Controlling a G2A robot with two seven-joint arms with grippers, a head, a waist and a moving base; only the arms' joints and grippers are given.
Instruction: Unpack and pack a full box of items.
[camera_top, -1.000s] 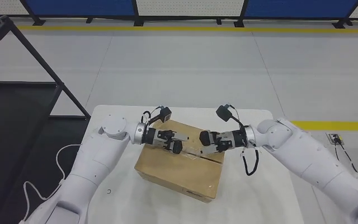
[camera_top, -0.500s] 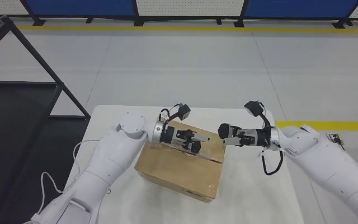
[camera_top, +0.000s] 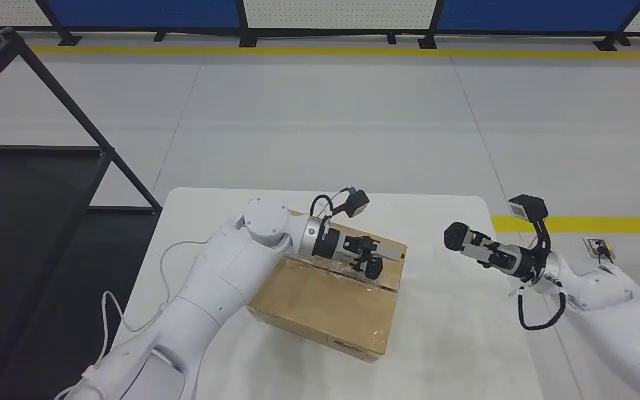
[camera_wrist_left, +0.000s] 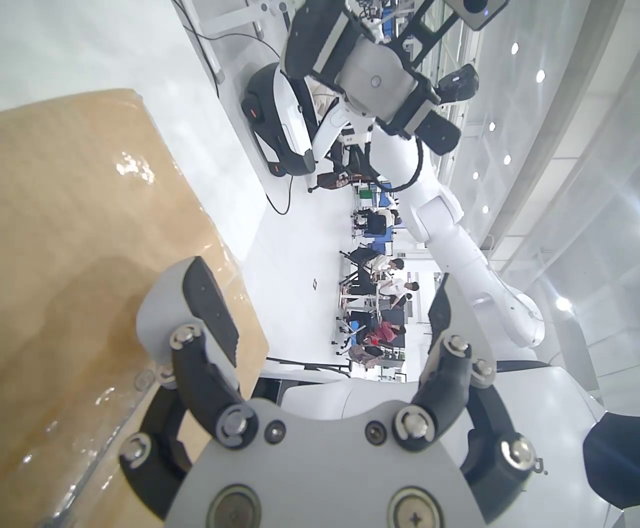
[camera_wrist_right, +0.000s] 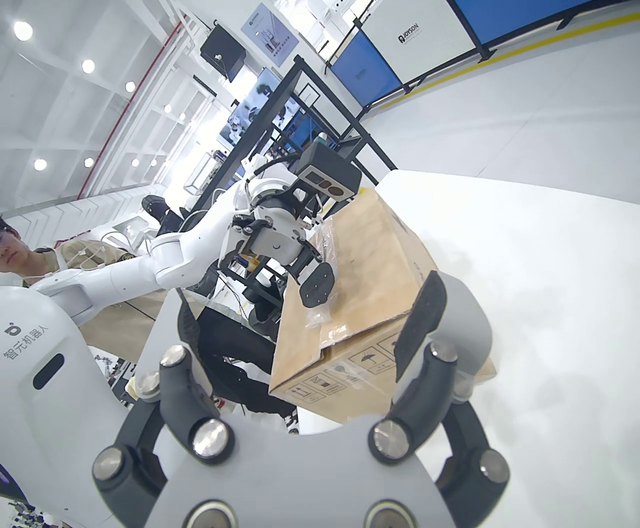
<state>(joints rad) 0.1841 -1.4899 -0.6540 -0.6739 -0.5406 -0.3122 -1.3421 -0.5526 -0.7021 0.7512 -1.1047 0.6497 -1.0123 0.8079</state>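
Box: brown cardboard, matt, slightly rough. Clear tape along box top seam: glossy, wrinkled. Tabletop under box: white, smooth, matt. Left end effector: glossy white plastic shells, black textured rubber pads, brushed metal plate.

The right tool, spread wide, faces the cardboard box on the table; the left tool is at its taped top.
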